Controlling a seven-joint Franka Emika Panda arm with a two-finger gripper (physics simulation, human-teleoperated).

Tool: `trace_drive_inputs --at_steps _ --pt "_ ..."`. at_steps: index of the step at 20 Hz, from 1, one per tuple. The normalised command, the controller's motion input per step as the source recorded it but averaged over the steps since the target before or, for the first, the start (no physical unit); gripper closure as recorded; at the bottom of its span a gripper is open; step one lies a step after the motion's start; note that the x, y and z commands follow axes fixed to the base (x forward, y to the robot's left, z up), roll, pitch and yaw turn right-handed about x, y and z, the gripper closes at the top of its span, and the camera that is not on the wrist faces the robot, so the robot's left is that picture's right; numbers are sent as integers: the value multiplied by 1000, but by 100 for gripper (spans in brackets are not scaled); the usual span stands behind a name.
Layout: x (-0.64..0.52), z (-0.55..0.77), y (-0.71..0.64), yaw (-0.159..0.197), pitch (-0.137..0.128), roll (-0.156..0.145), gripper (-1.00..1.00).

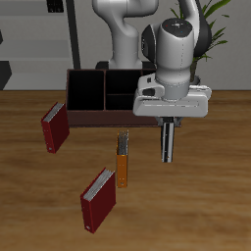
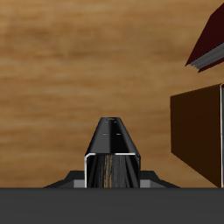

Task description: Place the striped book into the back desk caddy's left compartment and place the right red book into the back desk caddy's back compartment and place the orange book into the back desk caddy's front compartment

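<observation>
We see the pincer (image 1: 169,147) clenched on the striped book (image 1: 169,141), holding it upright above the worktop (image 1: 211,211) for dropping into the back desk caddy (image 1: 98,93) just behind it.

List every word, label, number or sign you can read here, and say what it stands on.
None: no text can be read in either view.
Two red books: plain covers, no title.
Orange book: a dark band at one end, no lettering.
Striped book in the gripper: stripes only.
Caddy: bare dark walls.
Robot arm: no brand mark or number that shows.
</observation>
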Motion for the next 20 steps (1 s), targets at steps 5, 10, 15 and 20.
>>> trace_drive_inputs --at_steps 5,10,15,20 --pt "-358 617 -448 -11 -40 33 100" --pt "-472 538 -637 3 -32 45 100" --pt "-460 409 -907 -19 -9 49 100" --pt "-152 198 -757 -35 -5 -36 100"
